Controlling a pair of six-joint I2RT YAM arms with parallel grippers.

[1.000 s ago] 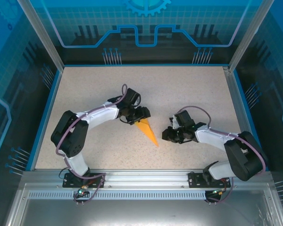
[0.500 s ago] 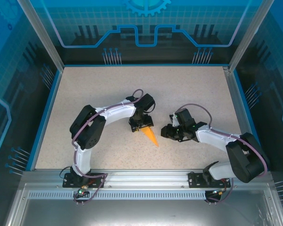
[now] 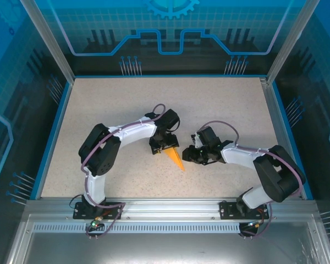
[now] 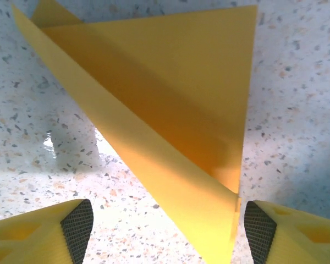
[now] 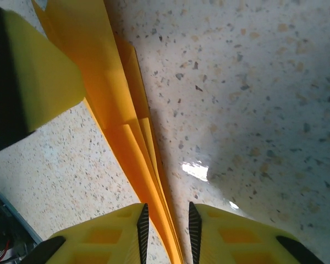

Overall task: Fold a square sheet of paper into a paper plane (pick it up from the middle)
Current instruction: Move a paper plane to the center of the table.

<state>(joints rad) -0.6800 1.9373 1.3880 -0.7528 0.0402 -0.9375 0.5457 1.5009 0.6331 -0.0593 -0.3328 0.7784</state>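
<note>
**Overhead view.** One paper plane (image 3: 175, 158), bright orange and dart-shaped, lies on my speckled table (image 3: 99, 110) a little in front of its centre. Its wide end points away from my bases and its tip points toward the near edge. My two arms bend inward and meet over it. My left gripper (image 3: 165, 145) stands at the wide end. My right gripper (image 3: 189, 156) comes in from the right, beside the narrower half.

**Left wrist view.** My left claw is open. Its two yellow fingers (image 4: 71, 225), each with one black ribbed pad, stand far apart at the bottom corners. The plane's wide end spreads across the table beyond them. One long folded edge runs down to a point just beside the right-hand pad (image 4: 258, 228). I cannot tell whether that pad touches the paper. The left-hand pad is well clear of it.

**Right wrist view.** My right claw's two pads (image 5: 143, 228) stand close together, leaving only a narrow slot. The plane's stacked folds, several thin layers on edge, run down into that slot. I cannot tell whether the pads press on the paper or merely flank it. One yellow and black finger of my left claw (image 5: 38, 82) shows at the upper left, beside the plane's far end.
</note>
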